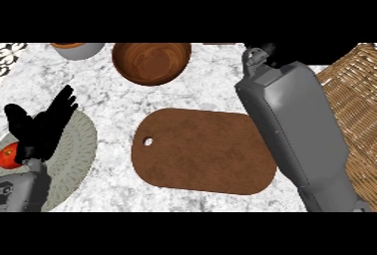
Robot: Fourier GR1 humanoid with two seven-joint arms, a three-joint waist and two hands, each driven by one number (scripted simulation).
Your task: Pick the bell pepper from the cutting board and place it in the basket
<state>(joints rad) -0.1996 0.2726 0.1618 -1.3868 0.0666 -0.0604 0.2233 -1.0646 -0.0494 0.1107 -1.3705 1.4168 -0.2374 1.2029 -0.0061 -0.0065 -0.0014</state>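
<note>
Right hand (259, 54) (fingers hidden, hold unknowable) reaches past the bare brown wooden cutting board (202, 152); release outside the woven wicker basket (353, 94) risks a miss.

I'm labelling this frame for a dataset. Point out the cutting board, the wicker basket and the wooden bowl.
cutting board (202, 152): head view, middle of its bare brown top.
wicker basket (353, 94): head view, woven wall at the right edge.
wooden bowl (151, 61): head view, inside of the bowl.

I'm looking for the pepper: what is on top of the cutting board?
Nothing shows on the cutting board. The right forearm covers its right edge, so that strip stays hidden.
</note>
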